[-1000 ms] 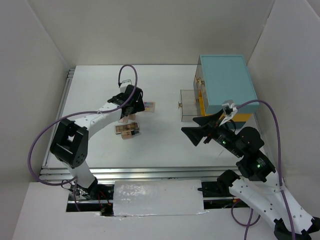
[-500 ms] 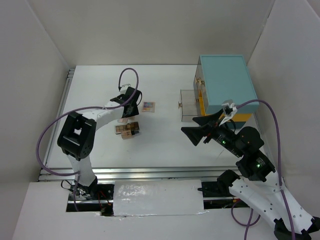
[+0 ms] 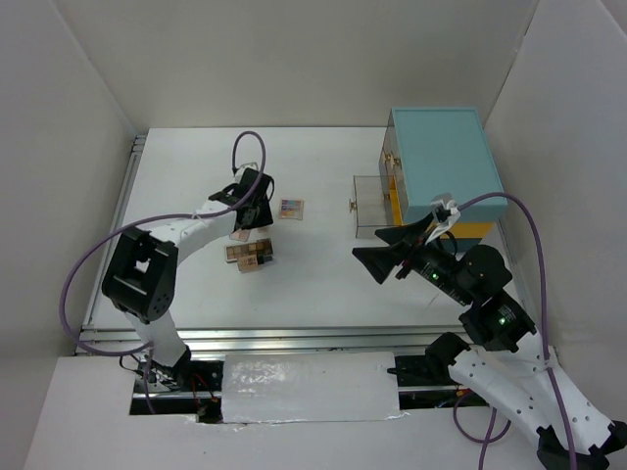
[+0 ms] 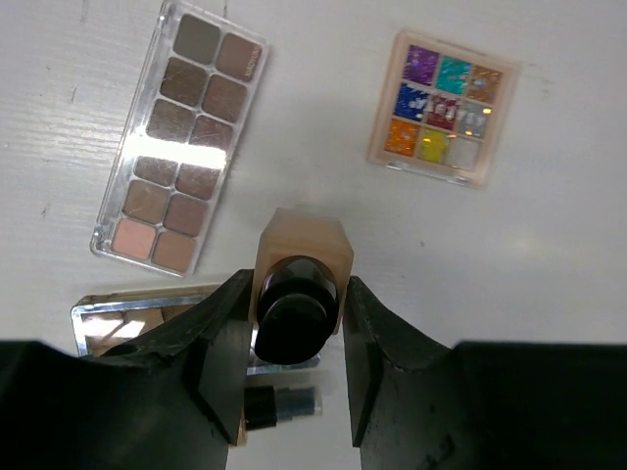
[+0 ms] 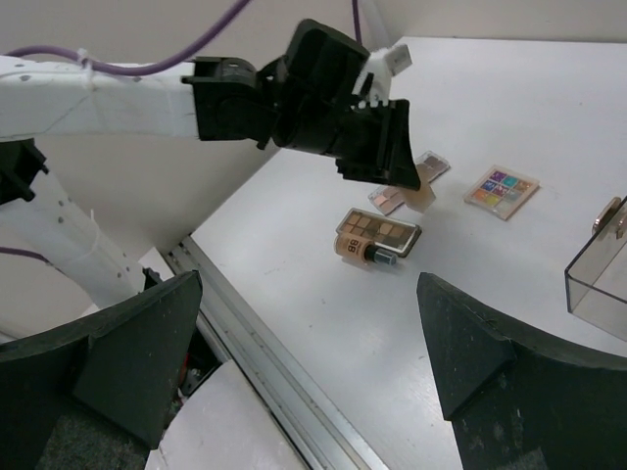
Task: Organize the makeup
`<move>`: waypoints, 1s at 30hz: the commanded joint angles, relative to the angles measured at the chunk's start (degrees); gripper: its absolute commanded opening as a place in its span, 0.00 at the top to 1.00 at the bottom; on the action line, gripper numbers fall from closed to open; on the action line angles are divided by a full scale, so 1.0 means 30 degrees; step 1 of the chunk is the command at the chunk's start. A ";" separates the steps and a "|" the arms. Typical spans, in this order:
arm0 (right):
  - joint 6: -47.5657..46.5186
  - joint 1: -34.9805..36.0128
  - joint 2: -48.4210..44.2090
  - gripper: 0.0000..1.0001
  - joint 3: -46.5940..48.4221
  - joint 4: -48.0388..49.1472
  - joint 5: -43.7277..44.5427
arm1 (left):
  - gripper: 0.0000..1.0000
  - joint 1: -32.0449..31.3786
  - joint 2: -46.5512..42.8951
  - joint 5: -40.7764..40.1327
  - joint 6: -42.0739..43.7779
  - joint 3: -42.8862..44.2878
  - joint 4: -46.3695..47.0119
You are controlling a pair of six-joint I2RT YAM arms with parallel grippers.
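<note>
A beige bottle (image 4: pixel 302 264) with a black cap is clamped in the left gripper (image 4: pixel 299 305), between a brown palette (image 4: pixel 181 137) and a colourful palette (image 4: pixel 443 108). A mirrored palette (image 4: pixel 147 318) is partly hidden by one finger. The right gripper (image 3: pixel 375 247) is held wide apart near a clear drawer (image 3: pixel 372 208).

L gripper (image 4: pixel 299 313) clamped downward; R gripper (image 5: pixel 309 294) spread wide, prob. aloft.

Mirrored palette (image 4: pixel 125 313) partly behind fingers (image 4: pixel 220 352)
</note>
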 commanded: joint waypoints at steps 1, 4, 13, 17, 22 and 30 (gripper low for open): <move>-0.0166 0.0080 0.0267 0.01 -0.0162 0.1025 0.0127 | 0.90 0.0003 -0.2269 0.1185 0.0367 -0.0013 0.1027; -0.0311 0.0109 0.0471 0.01 -0.0191 0.1083 0.0098 | 0.92 0.0032 -0.3030 0.2322 0.0571 -0.0070 0.0909; -0.3122 0.0109 0.0882 0.01 -0.0455 0.2840 -0.5903 | 0.92 0.0032 -0.6985 0.8913 0.0748 -0.1037 0.2020; -0.3885 0.0109 0.1320 0.01 -0.0834 0.3658 -0.6727 | 0.92 0.0003 -0.8656 1.2662 0.0339 -0.1418 0.2228; -0.5349 0.0254 0.2930 0.00 -0.1391 0.5270 -0.6264 | 0.90 0.0003 -1.0737 1.5128 -0.0831 -0.2472 0.2784; -0.9655 0.2946 0.6710 0.03 -0.1509 0.7613 -0.0933 | 0.91 -0.0026 -1.2526 1.6130 -0.1918 -0.3528 0.2142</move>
